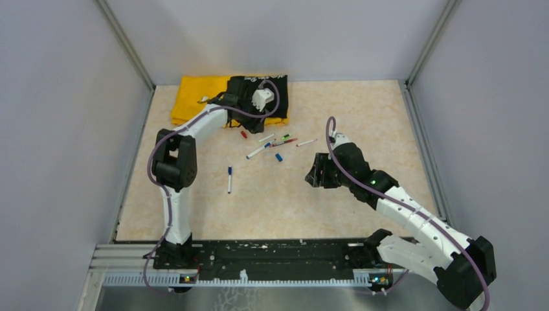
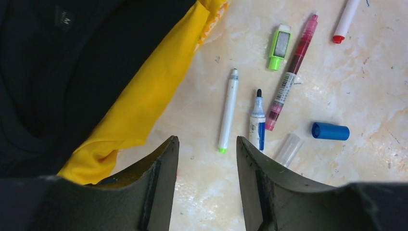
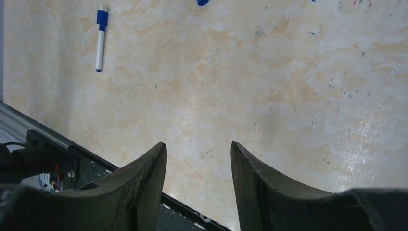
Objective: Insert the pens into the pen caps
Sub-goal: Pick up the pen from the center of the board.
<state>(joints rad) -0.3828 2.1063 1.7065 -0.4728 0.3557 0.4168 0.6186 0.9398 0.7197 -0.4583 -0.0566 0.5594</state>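
Several pens lie loose by the cloth. The left wrist view shows a white pen with a green tip point(image 2: 228, 110), a blue-banded pen with a black tip point(image 2: 258, 120), a maroon pen point(image 2: 292, 72) and a red-ended white pen point(image 2: 345, 21). Among them lie a green cap point(image 2: 279, 46), a blue cap point(image 2: 330, 131) and a clear cap point(image 2: 288, 149). My left gripper point(image 2: 207, 142) hovers open just short of the green-tipped pen, holding nothing. A red cap point(image 1: 243, 134) lies near it. My right gripper point(image 3: 198, 147) is open over bare table, far from a blue-capped pen point(image 3: 100, 38).
A yellow cloth point(image 2: 139, 96) with a black garment point(image 2: 72, 62) on it lies at the back left, right beside my left gripper point(image 1: 251, 110). The black base rail point(image 3: 57, 163) runs along the near edge under my right gripper point(image 1: 315, 173). Grey walls enclose the table.
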